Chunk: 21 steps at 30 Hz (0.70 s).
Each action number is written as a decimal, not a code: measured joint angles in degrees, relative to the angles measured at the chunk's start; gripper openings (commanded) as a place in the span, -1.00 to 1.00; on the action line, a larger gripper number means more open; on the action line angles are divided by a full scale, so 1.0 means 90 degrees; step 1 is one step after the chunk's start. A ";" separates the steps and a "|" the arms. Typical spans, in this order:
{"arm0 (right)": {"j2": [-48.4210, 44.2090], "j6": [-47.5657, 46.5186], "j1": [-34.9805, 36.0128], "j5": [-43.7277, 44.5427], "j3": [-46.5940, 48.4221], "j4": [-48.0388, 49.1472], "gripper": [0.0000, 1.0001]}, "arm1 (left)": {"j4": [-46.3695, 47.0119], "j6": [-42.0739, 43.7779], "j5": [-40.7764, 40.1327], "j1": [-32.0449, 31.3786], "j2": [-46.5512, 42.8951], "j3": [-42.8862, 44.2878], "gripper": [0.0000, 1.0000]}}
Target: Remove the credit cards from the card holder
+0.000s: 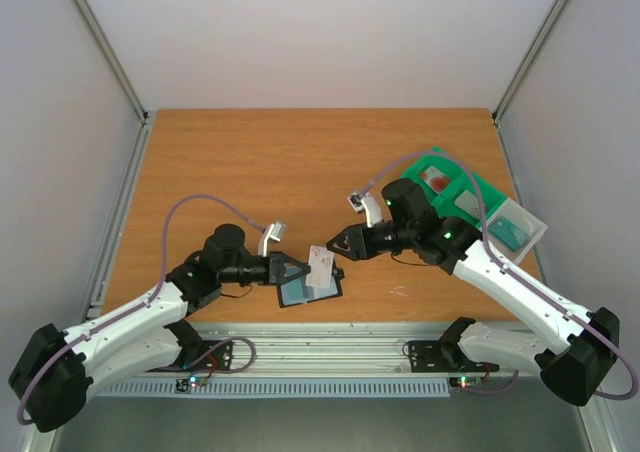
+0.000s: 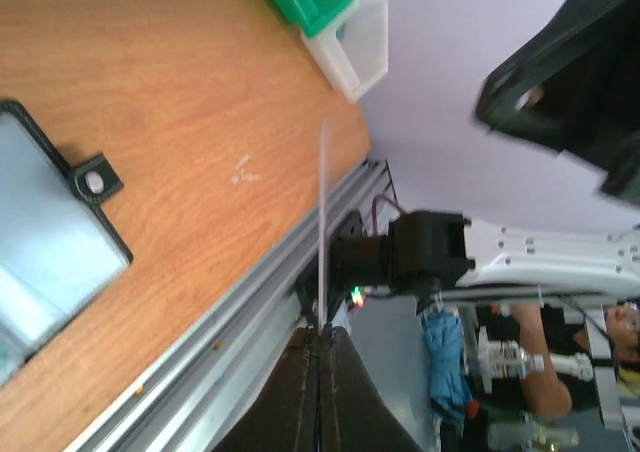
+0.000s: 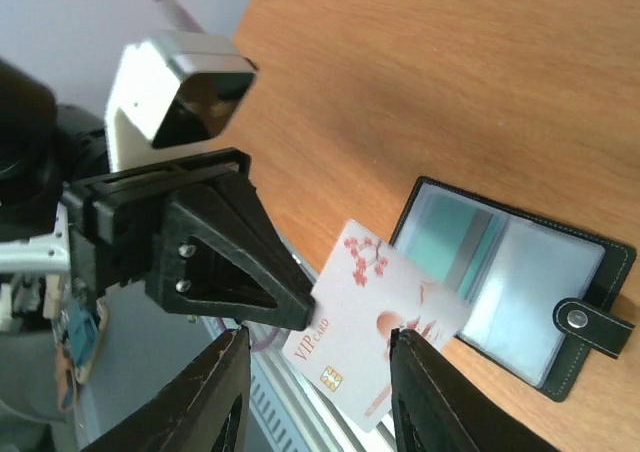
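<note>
Left pincer [image 3: 305, 317] pinches a credit card [image 3: 375, 327] above the open card holder [image 3: 515, 302]; right pincer [image 3: 318, 392] parted, empty, green tray [image 1: 445, 177] behind

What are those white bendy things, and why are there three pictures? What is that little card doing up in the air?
They are two robot arms mounted on a metal rail along the front of a wooden table. One picture looks down from above; the other two come from small cameras on each arm's wrist. Each arm ends in a two-finger pincher, called an end effector. The left end effector is shut on a pale card with red flowers printed on it, holding it above the table. The right end effector stands open near that card. Below lies the open black card holder, grey-blue inside. At the far right sits a green tray.
</note>
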 measured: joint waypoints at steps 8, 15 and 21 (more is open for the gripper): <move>0.0194 -0.1348 -0.0049 -0.0559 0.0801 -0.1457 -0.13 | -0.0843 0.0614 0.0789 -0.0289 0.0000 0.0153 -0.99; 0.0923 -0.1979 -0.0049 -0.1576 0.1222 -0.2057 -0.25 | -0.1037 0.0940 0.1311 -0.0469 -0.0012 0.0369 -0.99; 0.1088 -0.2079 -0.0061 -0.2055 0.1175 -0.2183 -0.26 | -0.1081 0.1078 0.1489 -0.0476 -0.0019 0.0372 -0.99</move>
